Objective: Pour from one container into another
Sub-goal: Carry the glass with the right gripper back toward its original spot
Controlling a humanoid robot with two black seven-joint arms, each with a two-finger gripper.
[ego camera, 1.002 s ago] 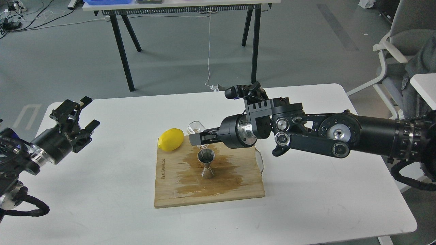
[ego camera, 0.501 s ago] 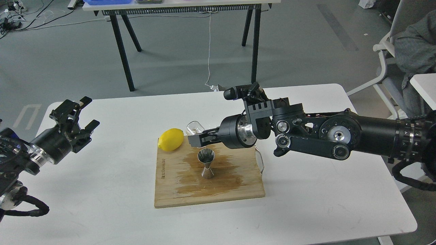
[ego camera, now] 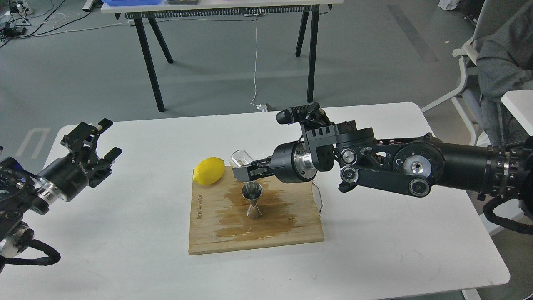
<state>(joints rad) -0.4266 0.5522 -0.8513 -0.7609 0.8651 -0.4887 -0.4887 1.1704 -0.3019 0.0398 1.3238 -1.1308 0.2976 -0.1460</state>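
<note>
My right gripper [ego camera: 242, 170] is shut on the small clear glass cup [ego camera: 240, 158], holding it tilted in the air just above and behind the steel hourglass jigger [ego camera: 252, 201]. The jigger stands upright near the middle of the bamboo cutting board [ego camera: 208, 233], on a dark wet patch [ego camera: 266, 216]. My left gripper [ego camera: 96, 139] hovers open over the table's left side, far from the board, with nothing between its fingers.
A yellow lemon [ego camera: 209, 170] lies at the board's back left corner, close to the cup. The white table [ego camera: 374, 250] carries the board. A thin wire handle [ego camera: 318, 200] sticks out at the board's right edge. A chair and a seated person [ego camera: 499, 71] are at the far right.
My right arm has stayed nearly still, keeping the tilted cup over the jigger. The person at the right has leaned further into view. The left arm has not moved.
</note>
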